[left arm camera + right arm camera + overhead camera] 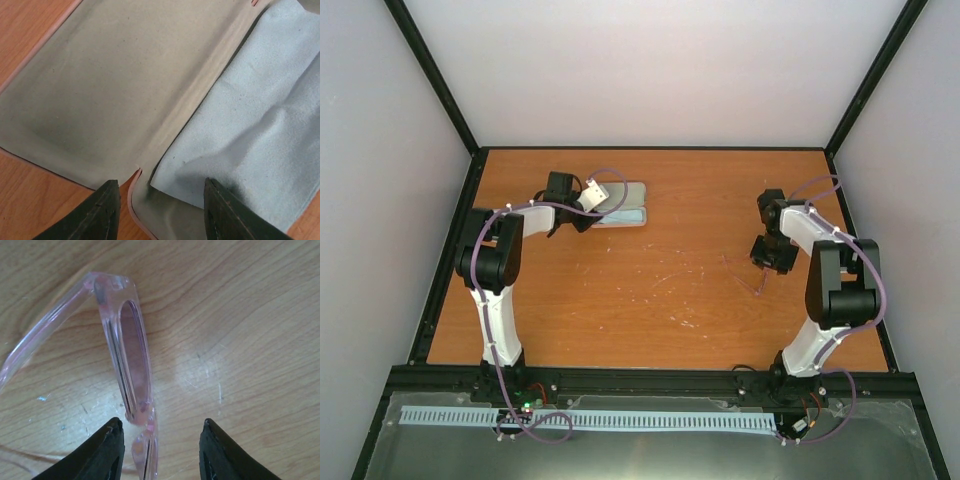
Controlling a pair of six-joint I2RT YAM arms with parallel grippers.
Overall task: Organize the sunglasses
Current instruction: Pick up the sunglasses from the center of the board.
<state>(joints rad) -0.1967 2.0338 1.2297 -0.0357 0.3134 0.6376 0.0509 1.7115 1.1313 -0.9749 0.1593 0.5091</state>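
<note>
The sunglasses (127, 360) have a translucent pink frame and lie on the wood; in the top view they show faintly (745, 270) just left of my right gripper (772, 256). In the right wrist view my right gripper (161, 432) is open, its jaws either side of the frame's bridge, not closed on it. My left gripper (582, 215) is open at the back left, over the opened pink case (620, 205). In the left wrist view the left gripper (161, 192) hovers at the case's (100, 95) hinge, with a light blue cloth (260, 115) lying in the right half.
The wooden table (650, 290) is bordered by a black frame and grey walls. A black rail (650, 380) runs along the near edge by the arm bases.
</note>
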